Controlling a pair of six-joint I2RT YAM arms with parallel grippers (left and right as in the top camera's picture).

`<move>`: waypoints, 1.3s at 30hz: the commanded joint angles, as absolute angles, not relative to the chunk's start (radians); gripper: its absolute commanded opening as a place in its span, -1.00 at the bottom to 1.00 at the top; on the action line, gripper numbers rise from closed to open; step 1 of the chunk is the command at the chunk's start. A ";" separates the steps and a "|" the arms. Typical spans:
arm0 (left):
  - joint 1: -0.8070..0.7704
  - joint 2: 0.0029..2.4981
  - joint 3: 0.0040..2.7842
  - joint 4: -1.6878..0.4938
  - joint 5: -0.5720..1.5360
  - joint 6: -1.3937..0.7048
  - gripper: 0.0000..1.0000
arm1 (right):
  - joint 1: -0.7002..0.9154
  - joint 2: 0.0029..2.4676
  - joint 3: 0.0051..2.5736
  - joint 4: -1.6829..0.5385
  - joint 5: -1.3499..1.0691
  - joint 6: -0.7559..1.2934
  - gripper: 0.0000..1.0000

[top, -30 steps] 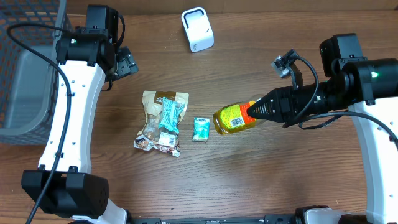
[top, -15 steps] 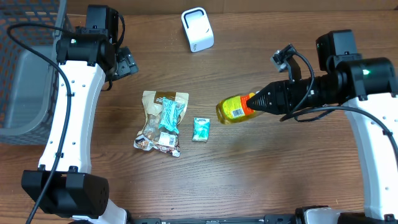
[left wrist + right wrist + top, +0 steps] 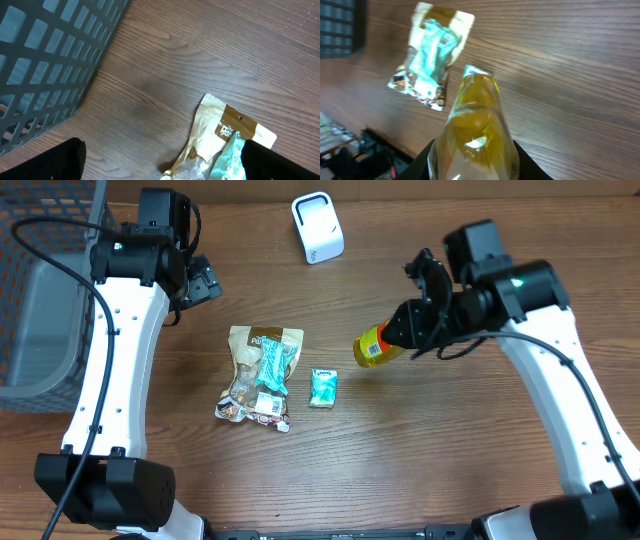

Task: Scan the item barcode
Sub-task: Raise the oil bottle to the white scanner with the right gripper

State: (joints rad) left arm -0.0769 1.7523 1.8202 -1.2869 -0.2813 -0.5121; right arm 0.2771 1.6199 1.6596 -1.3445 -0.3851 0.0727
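White links (image 3: 125,330); black joints (image 3: 160,215); looping black cables (image 3: 60,262).

On the worktop (image 3: 420,460), basket (image 3: 40,290) at the far left edge, scanner (image 3: 317,227) at the back centre, snack bag (image 3: 262,375) lying centre-left, small packet (image 3: 322,387) just right of it, bottle (image 3: 378,346) in the right claw (image 3: 400,335), right of the packet, well before the scanner.

Mock shop checkout: scanner (image 3: 318,227), basket (image 3: 40,290).
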 commanded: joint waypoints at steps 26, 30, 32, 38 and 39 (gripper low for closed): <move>-0.079 1.739 1.839 -1.286 -0.295 -0.493 0.99 | 0.554 2.149 2.180 -0.686 0.468 -0.564 -0.84; -0.079 1.739 1.839 -1.286 -0.295 -0.493 0.99 | 0.587 2.238 2.179 -0.522 0.572 -0.690 -0.84; -0.079 1.739 1.839 -1.286 -0.295 -0.493 0.99 | 0.595 2.283 2.179 -0.440 0.626 -0.743 -0.84; -0.079 1.739 1.839 -1.286 -0.295 -0.493 0.99 | 0.596 2.372 2.179 -0.261 0.680 -0.802 -0.88; -0.079 1.739 1.839 -1.286 -0.295 -0.493 1.00 | 0.596 2.384 2.179 -0.241 0.680 -0.802 -0.88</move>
